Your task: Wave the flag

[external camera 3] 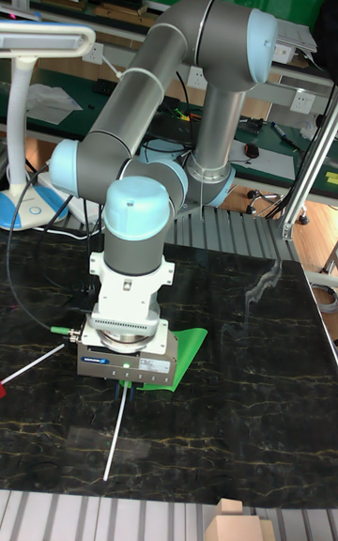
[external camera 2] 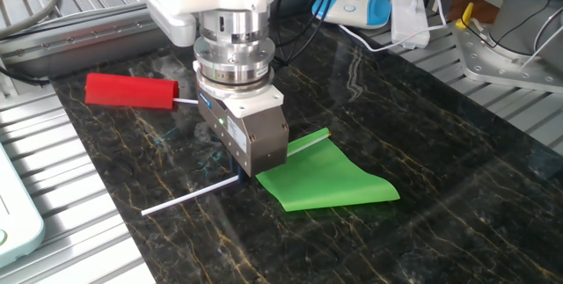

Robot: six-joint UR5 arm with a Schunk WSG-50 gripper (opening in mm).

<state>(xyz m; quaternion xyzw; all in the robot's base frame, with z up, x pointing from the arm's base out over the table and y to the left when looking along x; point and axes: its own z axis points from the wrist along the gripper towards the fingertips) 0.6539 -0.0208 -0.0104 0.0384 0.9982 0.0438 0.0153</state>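
Glossy veined marble table (external camera 2: 457,170)

Arm (external camera 3: 169,81) bent low, jaw state unclear

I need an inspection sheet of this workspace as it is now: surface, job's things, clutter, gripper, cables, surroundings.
Surface: dark marble table, glossy.
Job's things: green flag lying flat, its white stick passing under the gripper.
Clutter: red rolled flag lying behind.
Gripper: gripper low over the stick; fingers around it, state unclear.
Cables: black cables at the far edge; one black cable to the wrist.
Surroundings: desk lamp, white adapter, metal rails.
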